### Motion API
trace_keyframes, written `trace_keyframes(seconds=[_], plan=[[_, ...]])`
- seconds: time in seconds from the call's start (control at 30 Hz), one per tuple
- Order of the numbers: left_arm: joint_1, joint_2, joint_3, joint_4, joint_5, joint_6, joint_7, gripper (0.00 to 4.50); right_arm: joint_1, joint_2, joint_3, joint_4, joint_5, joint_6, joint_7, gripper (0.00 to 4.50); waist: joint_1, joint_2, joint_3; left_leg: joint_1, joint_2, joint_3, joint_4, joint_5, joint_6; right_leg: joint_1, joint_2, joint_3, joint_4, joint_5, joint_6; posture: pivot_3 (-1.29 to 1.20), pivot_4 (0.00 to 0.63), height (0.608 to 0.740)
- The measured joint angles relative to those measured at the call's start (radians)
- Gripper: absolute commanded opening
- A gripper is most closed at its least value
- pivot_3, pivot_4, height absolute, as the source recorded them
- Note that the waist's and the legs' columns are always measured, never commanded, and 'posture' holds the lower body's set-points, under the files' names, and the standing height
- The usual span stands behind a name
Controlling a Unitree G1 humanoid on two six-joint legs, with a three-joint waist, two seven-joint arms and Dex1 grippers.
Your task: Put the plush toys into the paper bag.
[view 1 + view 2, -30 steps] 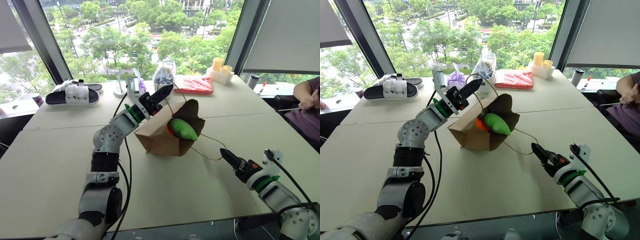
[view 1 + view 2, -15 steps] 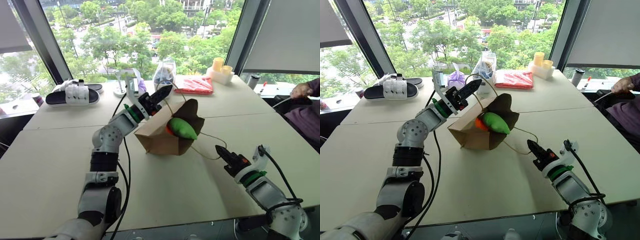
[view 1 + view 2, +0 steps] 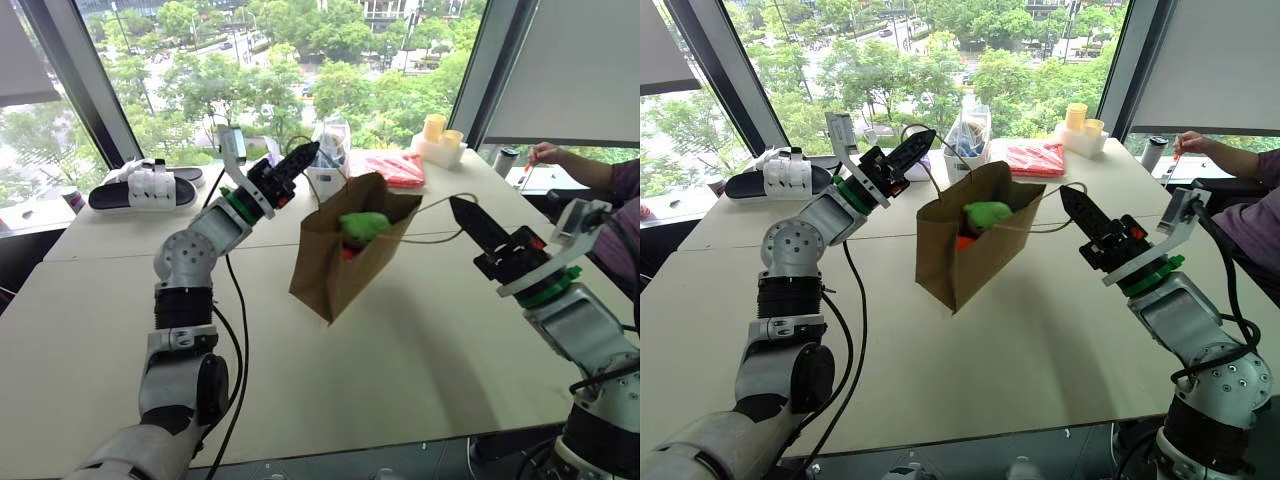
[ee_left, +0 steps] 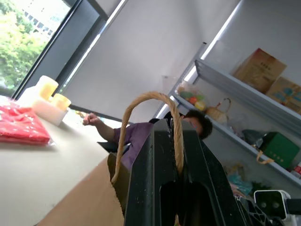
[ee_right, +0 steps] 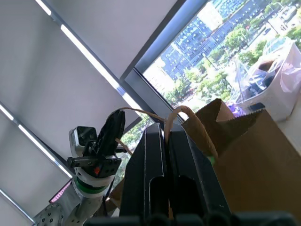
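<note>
— Plush toys: where are they seen?
— A light green rounded plush toy [image 3: 364, 224] and a bright orange plush toy [image 3: 964, 241] beneath it are seen inside the open mouth of the plain brown kraft paper bag [image 3: 345, 259], which is held up over the middle of the pale table [image 3: 90, 330], its lower corner towards the table's near edge.

— What is found from left to right?
— A black and white slipper [image 3: 140, 188] is set near the far left edge. The left gripper [image 3: 298, 157] is raised beside the bag's left side; its black fingers [image 4: 160, 155] are closed on one twisted tan cord handle [image 4: 141, 122]. A clear plastic bag [image 3: 331, 140] and a red packet [image 3: 392, 168] lie along the far edge, with yellow cups [image 3: 443, 135] beyond. The right gripper [image 3: 462, 215] is raised at the bag's right side, clamped on the other cord handle [image 3: 428, 215]. A person's hand [image 3: 545, 153] is seen by the far right corner.
</note>
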Motion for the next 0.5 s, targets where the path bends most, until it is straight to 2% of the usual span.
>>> trace_keyframes(seconds=[0.03,0.07,0.13,0.2,0.37,0.4,0.5], plan=[[0.006,-0.002,-0.013,0.012,0.014,-0.005,-0.003,0.0,-0.002,-0.007,0.013,0.01,-0.003,-0.006,0.0,0.02,0.0,0.0,0.0,0.0,0.0,0.0,0.0,0.0,0.0,0.0,0.0,0.0,0.0,0.0,0.0,0.0,0.15,0.74],[0.012,-0.008,-0.024,0.034,0.03,-0.015,-0.007,0.26,-0.004,-0.009,0.025,0.023,-0.008,-0.011,0.0,0.0,0.0,0.0,0.0,0.0,0.0,0.0,0.0,0.0,0.0,0.0,0.0,0.0,0.0,0.0,0.0,0.0,0.15,0.74],[0.016,-0.024,-0.029,0.076,0.051,-0.031,-0.015,0.9,-0.004,-0.012,0.052,0.044,-0.026,-0.018,0.002,0.58,-0.001,0.0,0.0,0.0,0.0,0.0,0.0,0.0,0.0,0.0,0.0,0.0,0.0,0.0,0.0,0.0,0.15,0.74],[0.02,-0.031,-0.029,0.114,0.064,-0.04,-0.025,1.87,-0.004,-0.013,0.08,0.062,-0.053,-0.03,0.002,1.4,-0.002,0.0,0.0,0.0,0.0,0.0,0.0,0.0,0.0,0.0,0.0,0.0,0.0,0.0,0.0,0.0,0.15,0.74],[0.023,-0.026,-0.026,0.139,0.068,-0.047,-0.053,4.44,0.004,-0.026,0.106,0.07,-0.063,-0.043,0.029,3.98,-0.003,0.0,0.0,0.0,0.0,0.0,0.0,0.0,0.0,-0.001,0.0,0.0,0.0,0.0,0.0,0.0,0.15,0.74],[0.025,-0.021,-0.026,0.139,0.068,-0.045,-0.061,4.5,0.009,-0.032,0.107,0.066,-0.063,-0.044,0.035,4.48,-0.002,0.0,0.0,0.0,0.0,0.0,0.0,0.0,0.0,-0.001,0.0,0.0,0.0,0.0,0.0,0.0,0.15,0.74],[0.049,0.012,-0.025,0.129,0.067,-0.028,-0.083,4.5,0.031,-0.048,0.116,0.05,-0.061,-0.044,0.056,4.48,-0.003,0.0,0.0,0.0,0.0,0.0,0.0,0.0,0.0,-0.001,0.0,0.0,0.0,0.0,0.0,0.0,0.15,0.74]])
